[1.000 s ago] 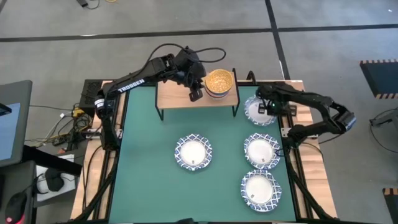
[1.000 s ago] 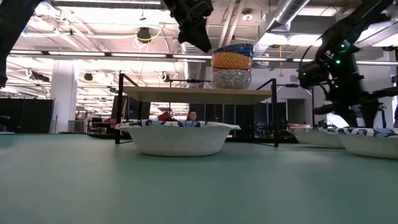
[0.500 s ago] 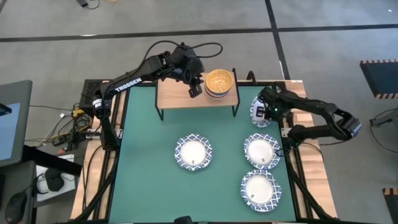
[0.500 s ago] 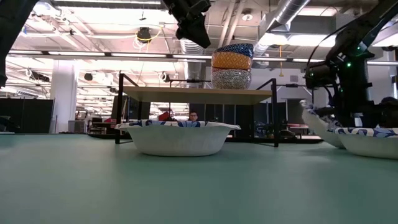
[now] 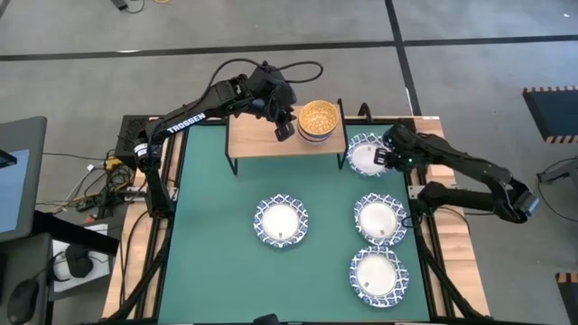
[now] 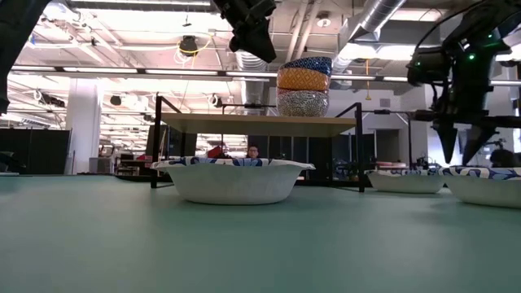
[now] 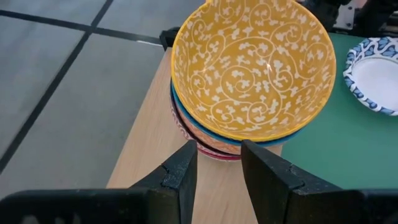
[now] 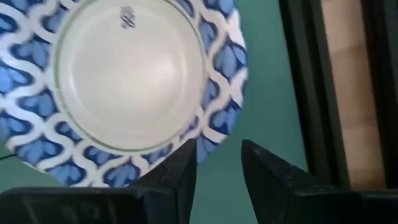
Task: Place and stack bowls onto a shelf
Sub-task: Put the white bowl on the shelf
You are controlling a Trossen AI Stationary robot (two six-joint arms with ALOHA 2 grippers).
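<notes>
Upper centre of the high view, the left gripper (image 5: 284, 132) hovers by the stacked bowls (image 5: 318, 117) on the shelf (image 5: 253, 140); a nudge could topple them. Low view: the right gripper (image 6: 454, 150) hangs over a patterned bowl (image 6: 404, 180). Wrist views show both grippers' fingers slightly apart, empty; that bowl's rim (image 8: 214, 124) could slip sideways.

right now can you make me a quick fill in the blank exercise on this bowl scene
1. The stack of small bowls on the shelf has a ____ bowl on top.
2. ____ white bowls with blue rims sit on the green table.
3. The right gripper hovers over the white bowl nearest the ____.

Missing words: yellow-orange; four; shelf
</notes>
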